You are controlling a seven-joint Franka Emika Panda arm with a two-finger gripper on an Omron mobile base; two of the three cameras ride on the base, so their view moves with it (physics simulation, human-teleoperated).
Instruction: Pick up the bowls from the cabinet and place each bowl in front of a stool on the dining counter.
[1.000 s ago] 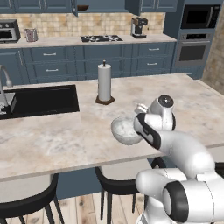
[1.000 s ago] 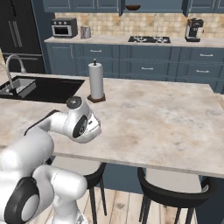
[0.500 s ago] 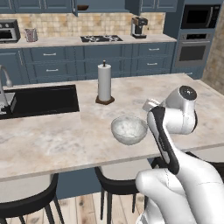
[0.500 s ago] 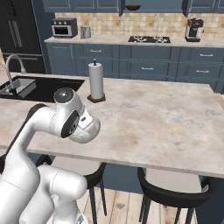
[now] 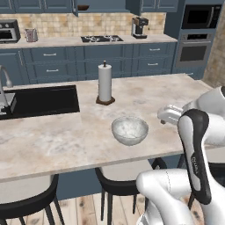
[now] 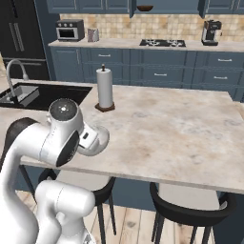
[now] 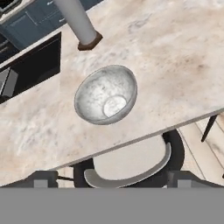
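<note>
Sitting upright on the dining counter (image 5: 52, 140), the stone bowl (image 5: 129, 130) is at centre frame in the left base view, near the counter's front edge. Hand view puts it right above a stool (image 7: 131, 164), the bowl (image 7: 106, 94) lined up with the seat below, so this one looks placed where the task wants it. The gripper (image 7: 111, 180) is wide open and holds nothing; its fingertips (image 7: 41, 179) sit at the bottom of the hand view, clear of the bowl. Judgement: arm is backed off over the stool side, release done for this bowl.

The wooden bowl (image 5: 83, 7) shows as a small dark shape in the open cabinet (image 5: 105, 4) at top centre of the left base view, above the hob. Also at top centre in the right base view (image 6: 145, 7). Not fetched yet, so roughly half the task remains.

Materials: stone bowl is deep, round, grey-white marbled, smooth inside with a pale flat bottom. Counter is a beige marble-look slab, flat, with a black inset sink (image 5: 39, 99) at left. Paper towel roll (image 5: 105, 82) stands upright on a dark base behind the bowl, well apart. Stool has a black curved backrest and a pale seat.
</note>
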